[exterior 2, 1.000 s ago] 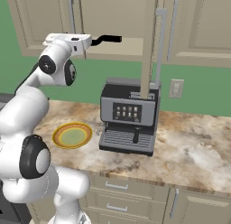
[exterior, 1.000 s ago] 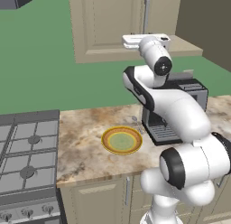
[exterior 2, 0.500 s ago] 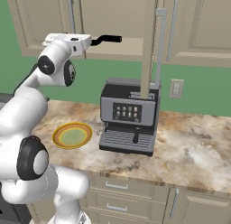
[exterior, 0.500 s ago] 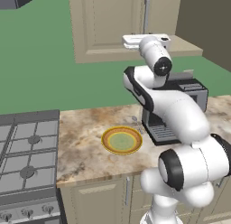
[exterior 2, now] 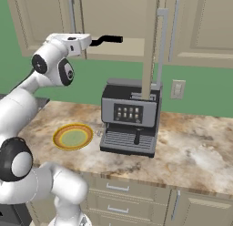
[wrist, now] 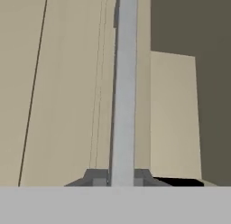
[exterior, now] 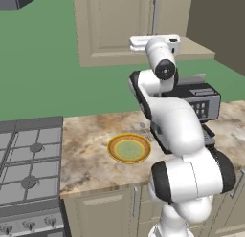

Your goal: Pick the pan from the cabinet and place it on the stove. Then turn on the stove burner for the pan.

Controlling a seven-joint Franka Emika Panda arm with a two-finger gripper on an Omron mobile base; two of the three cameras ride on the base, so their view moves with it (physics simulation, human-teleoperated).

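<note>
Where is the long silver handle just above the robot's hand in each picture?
Left base view: the cabinet handle is at the top, right of centre.
Right base view: at the top left.
Hand view: running upright down the middle.
Shared landmark: the beige cabinet door that carries it.

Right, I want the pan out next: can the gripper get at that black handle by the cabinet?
Not yet. The cabinet door at the gripper is still shut, and the black handle lies level with the gripper, behind the door's edge. Whether they already touch, I cannot tell.
</note>
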